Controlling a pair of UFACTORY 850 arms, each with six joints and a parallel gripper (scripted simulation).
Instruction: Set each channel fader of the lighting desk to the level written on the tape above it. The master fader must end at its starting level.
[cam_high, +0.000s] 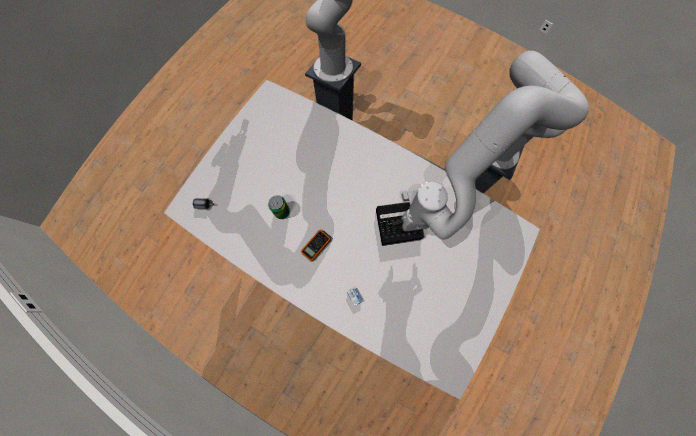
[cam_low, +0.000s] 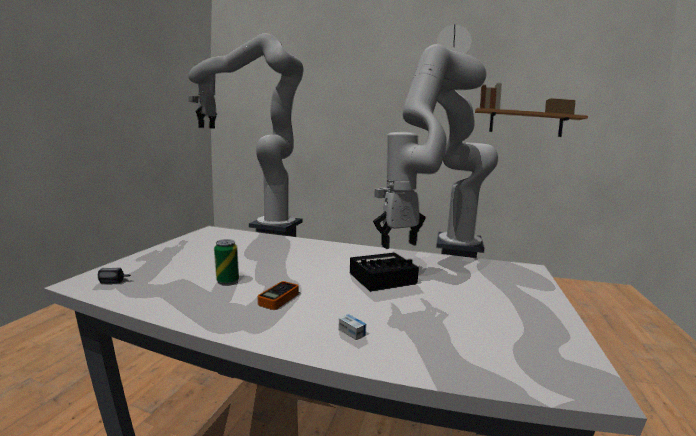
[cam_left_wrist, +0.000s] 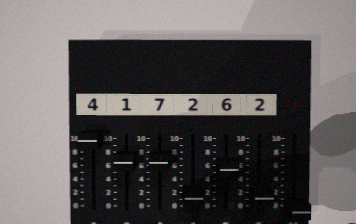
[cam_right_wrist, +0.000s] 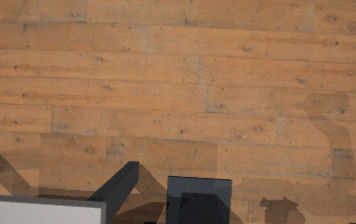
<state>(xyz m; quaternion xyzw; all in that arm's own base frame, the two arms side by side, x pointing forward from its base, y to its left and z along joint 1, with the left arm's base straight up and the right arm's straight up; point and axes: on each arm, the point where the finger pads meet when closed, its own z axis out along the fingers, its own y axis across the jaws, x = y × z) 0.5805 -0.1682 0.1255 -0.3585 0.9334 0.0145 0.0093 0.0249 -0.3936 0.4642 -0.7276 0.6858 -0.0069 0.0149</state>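
The black lighting desk (cam_high: 400, 239) (cam_low: 385, 280) (cam_left_wrist: 190, 65) lies on the table. Its tape (cam_left_wrist: 142, 105) reads 4, 1, 7, 2, 6, 2. In the left wrist view, fader 1 (cam_left_wrist: 87, 141) appears near 10, fader 2 (cam_left_wrist: 123, 163) and fader 3 (cam_left_wrist: 158, 163) a little above 6, fader 4 (cam_left_wrist: 194, 199) and fader 6 (cam_left_wrist: 264, 199) near 1, fader 5 (cam_left_wrist: 229, 170) between 5 and 6. The master fader (cam_left_wrist: 301, 212) is at the bottom. Viewing angle shifts these readings. My left gripper (cam_low: 399, 243) is open above the desk. My right gripper (cam_low: 206, 125) is open, high and away from the desk.
A green can (cam_high: 278, 207) (cam_low: 226, 262), an orange multimeter (cam_high: 315, 245) (cam_low: 278, 295), a small blue-white box (cam_high: 354, 296) (cam_low: 352, 327) and a dark motor-like object (cam_high: 201, 203) (cam_low: 110, 275) stand or lie apart from the desk. The right wrist view shows floor and a table corner (cam_right_wrist: 50, 211).
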